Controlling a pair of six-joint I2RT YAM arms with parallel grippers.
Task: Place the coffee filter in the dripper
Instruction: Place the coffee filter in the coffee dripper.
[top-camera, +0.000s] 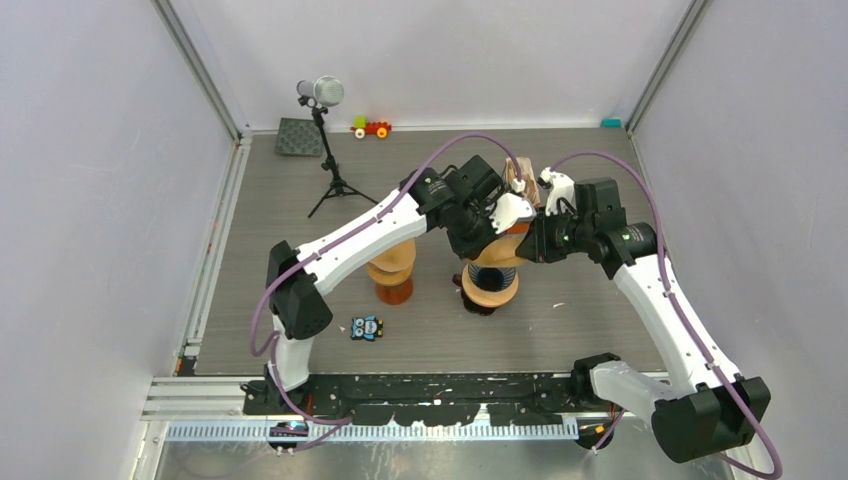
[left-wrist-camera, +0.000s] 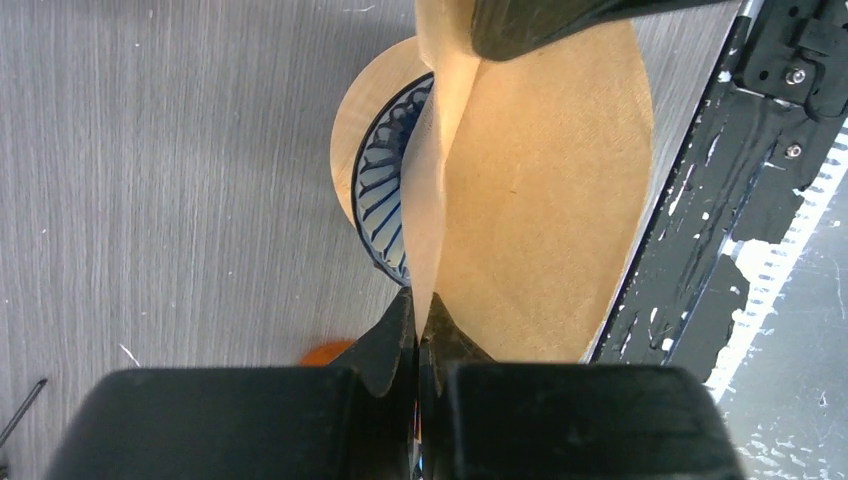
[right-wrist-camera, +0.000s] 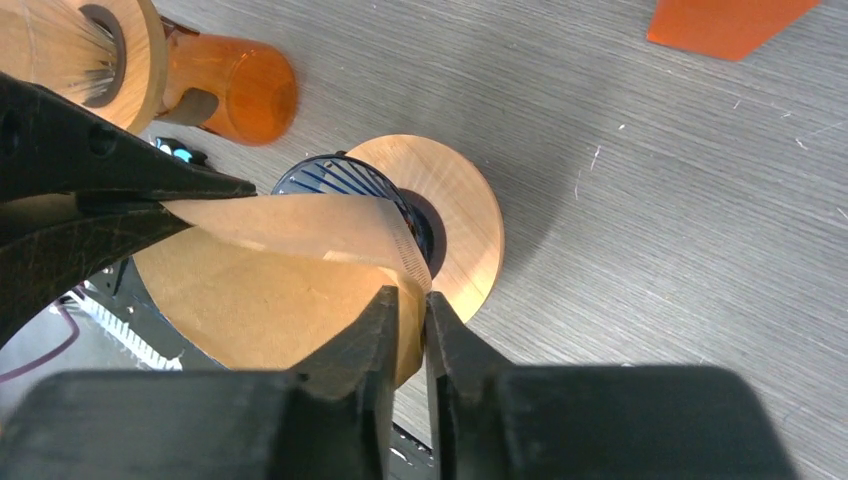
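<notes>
Aloft, coffee filter (left-wrist-camera: 540, 200) above dripper (left-wrist-camera: 385, 190), L claw (left-wrist-camera: 418, 322) pinching its edge, R claw (right-wrist-camera: 410, 300) opening around it

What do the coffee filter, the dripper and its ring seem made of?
The coffee filter looks like thin matte brown paper: it bends and folds. The dripper is dark blue and ribbed, perhaps plastic or ceramic; unclear. The ring looks like smooth light wood with faint grain.
</notes>
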